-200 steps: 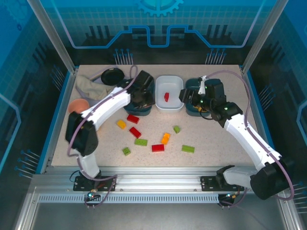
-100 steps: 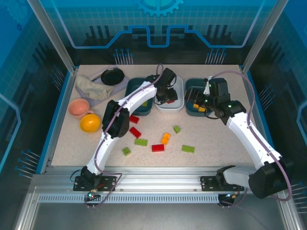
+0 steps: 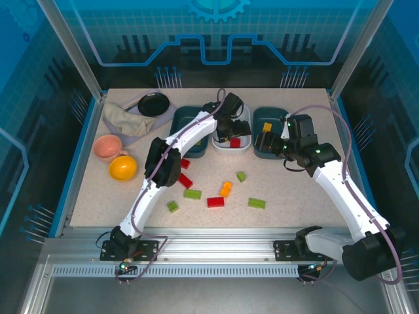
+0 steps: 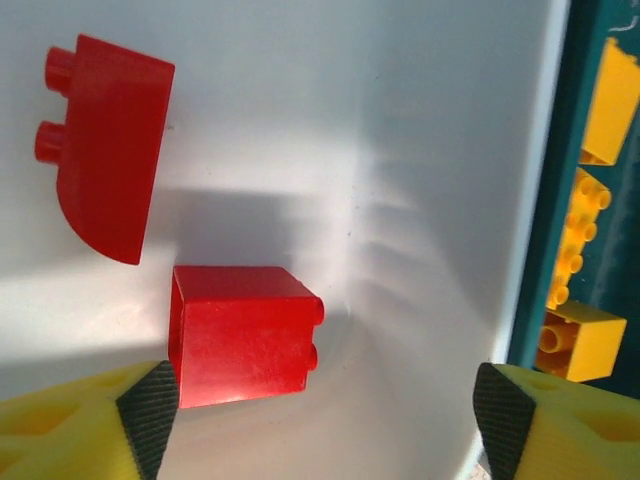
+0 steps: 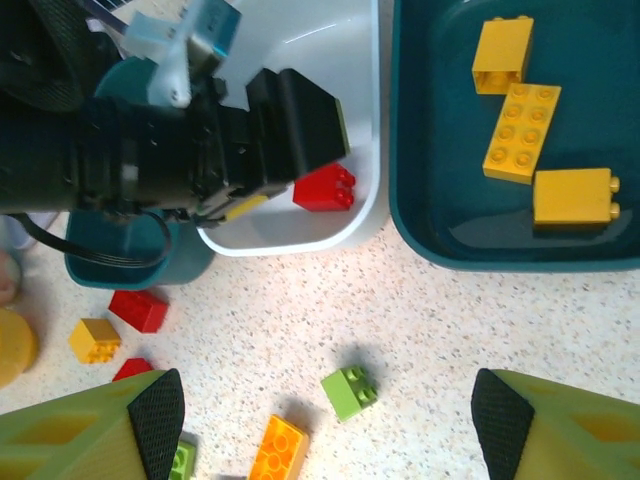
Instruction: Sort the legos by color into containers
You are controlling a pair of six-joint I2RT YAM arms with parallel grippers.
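Hovering over white tub (image 4: 420,130), left pincer (image 4: 320,412) wide, empty; right pincer (image 5: 320,425) wide; pink bowl (image 3: 105,146), black dish (image 3: 153,103) well aside.

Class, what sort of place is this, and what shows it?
Probably a robotics lab cell: two white robot arms bolted along a speckled table, clear blue-lit panels enclosing it, small plastic bricks scattered for sorting.
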